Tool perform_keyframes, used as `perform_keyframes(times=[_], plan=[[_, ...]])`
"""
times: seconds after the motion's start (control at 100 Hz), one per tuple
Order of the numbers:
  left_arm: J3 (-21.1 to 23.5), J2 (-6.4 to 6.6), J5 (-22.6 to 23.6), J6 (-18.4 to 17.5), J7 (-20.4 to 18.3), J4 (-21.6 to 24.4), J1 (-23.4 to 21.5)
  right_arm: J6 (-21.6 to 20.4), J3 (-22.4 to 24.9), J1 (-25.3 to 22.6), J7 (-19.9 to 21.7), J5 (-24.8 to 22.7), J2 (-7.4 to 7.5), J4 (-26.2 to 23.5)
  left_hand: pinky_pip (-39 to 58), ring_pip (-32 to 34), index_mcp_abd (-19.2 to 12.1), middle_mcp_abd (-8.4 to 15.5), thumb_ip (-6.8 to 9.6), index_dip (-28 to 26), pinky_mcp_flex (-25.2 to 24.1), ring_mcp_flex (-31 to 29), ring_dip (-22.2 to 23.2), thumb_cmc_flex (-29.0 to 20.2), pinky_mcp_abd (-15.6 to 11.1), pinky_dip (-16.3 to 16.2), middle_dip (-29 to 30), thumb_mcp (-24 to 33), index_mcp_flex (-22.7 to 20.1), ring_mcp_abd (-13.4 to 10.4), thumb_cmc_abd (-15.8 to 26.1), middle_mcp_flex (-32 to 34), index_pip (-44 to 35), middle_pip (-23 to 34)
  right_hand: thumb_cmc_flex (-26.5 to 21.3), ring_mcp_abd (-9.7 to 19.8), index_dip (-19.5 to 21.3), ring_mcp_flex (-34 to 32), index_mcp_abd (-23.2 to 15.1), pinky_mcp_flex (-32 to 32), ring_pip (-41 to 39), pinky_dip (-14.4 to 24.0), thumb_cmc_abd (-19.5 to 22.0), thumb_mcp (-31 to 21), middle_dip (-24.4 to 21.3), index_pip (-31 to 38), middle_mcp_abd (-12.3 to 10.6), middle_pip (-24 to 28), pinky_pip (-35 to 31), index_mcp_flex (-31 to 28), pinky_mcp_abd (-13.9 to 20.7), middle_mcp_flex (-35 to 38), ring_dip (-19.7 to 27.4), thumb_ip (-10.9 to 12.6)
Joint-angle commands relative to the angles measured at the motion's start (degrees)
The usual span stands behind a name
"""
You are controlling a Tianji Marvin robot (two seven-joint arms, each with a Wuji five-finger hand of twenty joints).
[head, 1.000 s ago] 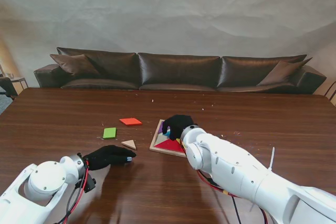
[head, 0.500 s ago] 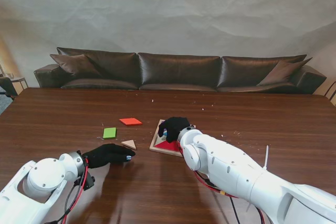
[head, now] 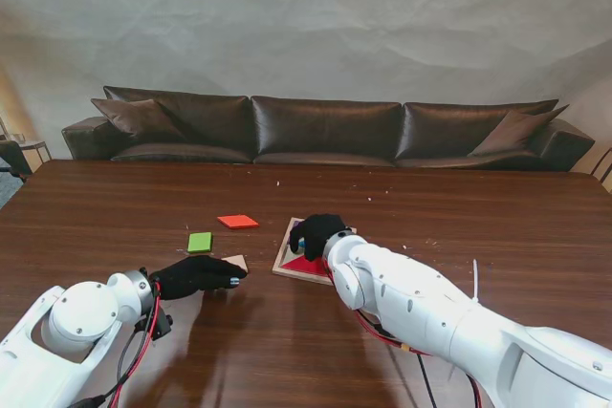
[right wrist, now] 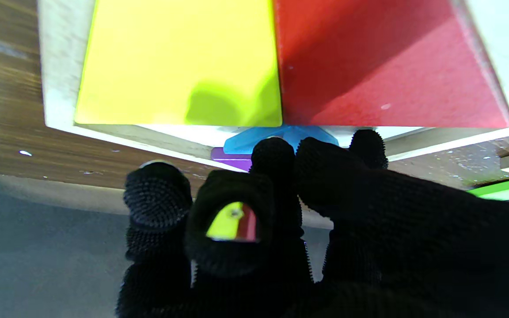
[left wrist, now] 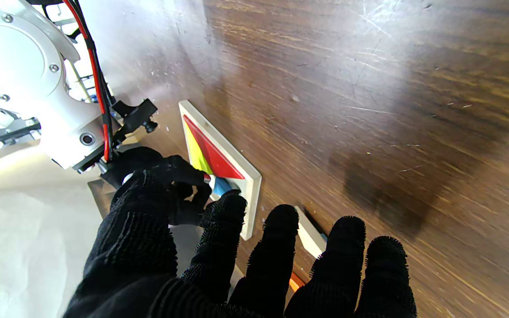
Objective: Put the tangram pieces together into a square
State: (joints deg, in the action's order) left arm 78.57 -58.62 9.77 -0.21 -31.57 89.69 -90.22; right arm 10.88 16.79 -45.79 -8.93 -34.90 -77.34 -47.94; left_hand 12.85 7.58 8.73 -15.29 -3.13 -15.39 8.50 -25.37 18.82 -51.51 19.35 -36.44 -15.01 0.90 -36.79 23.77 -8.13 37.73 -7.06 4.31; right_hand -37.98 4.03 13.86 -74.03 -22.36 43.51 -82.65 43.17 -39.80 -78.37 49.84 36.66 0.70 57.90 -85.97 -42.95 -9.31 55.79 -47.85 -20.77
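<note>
Since a second ago, left hand (head: 191,276) slid forward, fingers spread flat over the beige triangle (head: 237,261). Right hand (head: 316,232) curls on blue piece (right wrist: 281,134) inside wooden tray (head: 287,268), beside red (head: 308,266) and yellow pieces (right wrist: 179,62). Green square (head: 199,242) lies at ten o'clock.

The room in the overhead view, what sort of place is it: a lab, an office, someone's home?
Probably a lounge or meeting room used for robot trials, not a home. A long dark leather sofa stands against a plain white backdrop, before a large wooden table holding only a tangram tray and loose pieces.
</note>
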Motion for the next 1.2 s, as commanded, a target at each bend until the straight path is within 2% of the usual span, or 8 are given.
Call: perform_keyframes(times=[0.0, 0.41, 0.71, 1.19], plan=[[-0.01, 0.08, -0.07, -0.27, -1.21, -0.07, 0.16, 0.39, -0.33, 0.17, 1.41, -0.08, -0.22, 0.99, 0.21, 0.32, -0.23, 0.33, 1.69, -0.22, 0.2, -0.91, 0.73, -0.49, 1.17, -0.25, -0.62, -1.38, -0.75, 0.87, 2.66, 0.66, -0.18, 0.24, 1.56, 0.86, -0.96, -1.59, 3.16, -0.04, -1.44, 1.05, 1.77, -0.31, 0.42, -1.43, -1.35, 0.07, -3.15, 1.7, 0.49, -0.61, -0.5, -0.67], [-0.07, 0.14, -0.07, -0.35, -1.43, 0.21, 0.13, 0.95, -1.01, 1.3, 2.14, 0.09, -0.29, 3.6, 0.23, 0.35, -0.12, 0.35, 1.69, -0.23, 0.24, -0.95, 0.73, -0.43, 1.17, -0.22, -0.62, -1.36, -0.74, 0.8, 2.68, 0.66, -0.18, 0.25, 1.45, 0.89, -0.77, -1.6, 3.47, 0.01, -1.52, 1.04, 1.92, -0.15, 0.25, -1.07, -1.3, 0.32, -3.12, 1.64, 0.63, -0.49, -0.5, -0.64], [0.08, 0.21, 0.01, -0.4, -1.66, 0.55, 0.0, 1.69, -0.69, 1.57, 2.97, -0.33, 0.58, 3.1, 0.23, 0.34, -0.2, 0.37, 1.68, -0.23, 0.27, -0.95, 0.72, -0.35, 1.26, -0.21, -0.63, -1.38, -0.72, 0.75, 2.67, 0.71, -0.17, 0.26, 1.44, 0.94, -0.71, -1.59, 3.6, 0.18, -1.67, 1.02, 2.02, -0.09, 0.16, -0.94, -1.45, 0.45, -3.15, 1.5, 0.58, -0.24, -0.57, -0.66], [0.17, 0.33, 0.17, -0.39, -2.1, 0.83, 0.02, 3.6, 0.28, 2.12, 4.04, 0.43, 1.05, 3.93, 0.23, 0.39, -0.14, 0.43, 1.69, -0.24, 0.26, -1.03, 0.73, -0.39, 1.14, -0.19, -0.64, -1.35, -0.77, 0.88, 2.65, 0.74, -0.2, 0.28, 1.44, 0.93, -0.67, -1.59, 4.73, 0.17, -1.68, 0.97, 2.21, 0.1, 0.05, -0.94, -1.27, 0.42, -3.15, 2.14, 0.58, -0.32, -0.57, -0.6]])
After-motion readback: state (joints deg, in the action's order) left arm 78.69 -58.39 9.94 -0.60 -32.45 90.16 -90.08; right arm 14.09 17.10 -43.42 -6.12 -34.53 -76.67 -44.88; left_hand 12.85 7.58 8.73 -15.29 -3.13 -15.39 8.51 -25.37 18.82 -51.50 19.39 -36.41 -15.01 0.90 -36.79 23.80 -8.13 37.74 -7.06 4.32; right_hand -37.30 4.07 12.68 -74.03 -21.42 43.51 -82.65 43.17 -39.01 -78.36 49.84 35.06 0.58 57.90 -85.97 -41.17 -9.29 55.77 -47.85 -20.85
